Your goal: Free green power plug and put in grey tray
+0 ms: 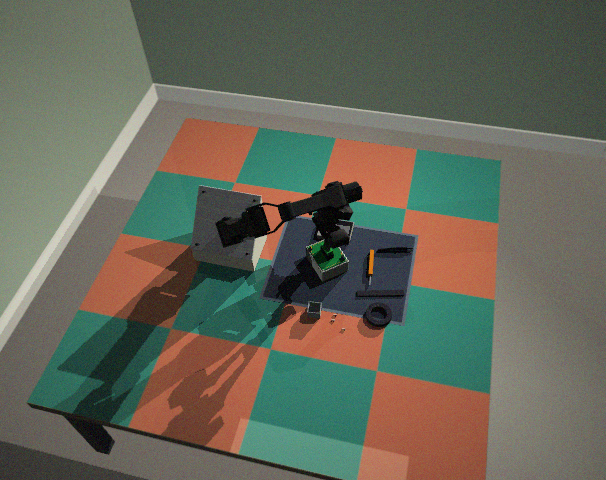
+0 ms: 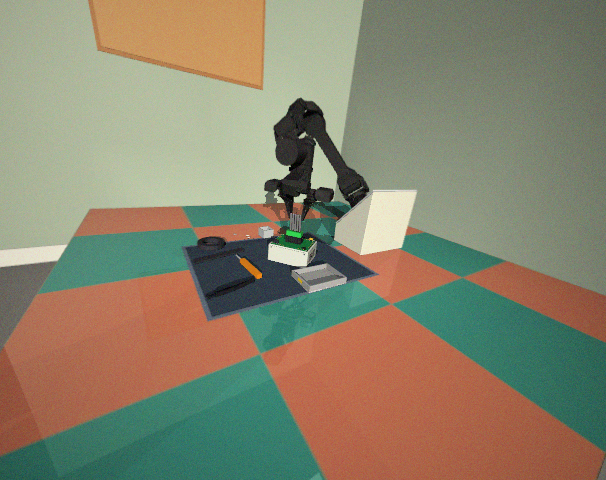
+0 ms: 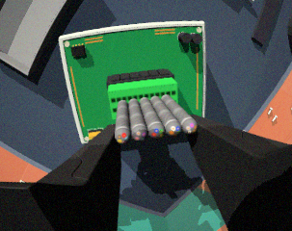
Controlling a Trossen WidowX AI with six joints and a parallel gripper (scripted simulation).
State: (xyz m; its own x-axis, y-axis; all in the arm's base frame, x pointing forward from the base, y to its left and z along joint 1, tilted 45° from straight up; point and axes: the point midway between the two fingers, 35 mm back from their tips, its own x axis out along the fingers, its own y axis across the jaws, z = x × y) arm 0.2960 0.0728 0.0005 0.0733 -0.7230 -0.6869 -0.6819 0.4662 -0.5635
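Green plastic marked out the power plug (image 2: 294, 234) (image 3: 142, 88), which sat at the black socket (image 2: 294, 240) (image 3: 141, 75) on the circuit board (image 1: 339, 260) (image 2: 280, 241) (image 3: 97, 63); whether it was fully seated, I could not tell. The claw (image 1: 326, 248) (image 2: 295, 218) (image 3: 152, 127) pointed down over the board, its 2 fingers above the plug, not gripping it, with 5 grey wire bundles (image 2: 295, 222) (image 3: 146, 113) rising between them. Beneath the board was a white box (image 1: 331, 272) (image 2: 288, 254) (image 3: 69, 91), standing on a dark blue mat (image 1: 386, 237) (image 2: 225, 304) (image 3: 30, 106) laid over the orange and teal worktop (image 1: 448, 330) (image 2: 344, 361) (image 3: 8, 164). Near the box, the grey tray (image 2: 326, 281) (image 3: 37, 38) lay on the mat, apart from the plug. An orange-handled tool (image 1: 370, 262) (image 2: 250, 268) lay between a thin black tool (image 1: 393, 250) (image 2: 231, 286) and a dark bar (image 1: 380, 293) (image 2: 218, 255). Across the mat's edge lay a black ring (image 1: 368, 316) (image 2: 210, 246), and just off it stood a small grey container (image 1: 314, 316) (image 2: 265, 234), with a few tiny white pieces (image 1: 343, 329) near it.
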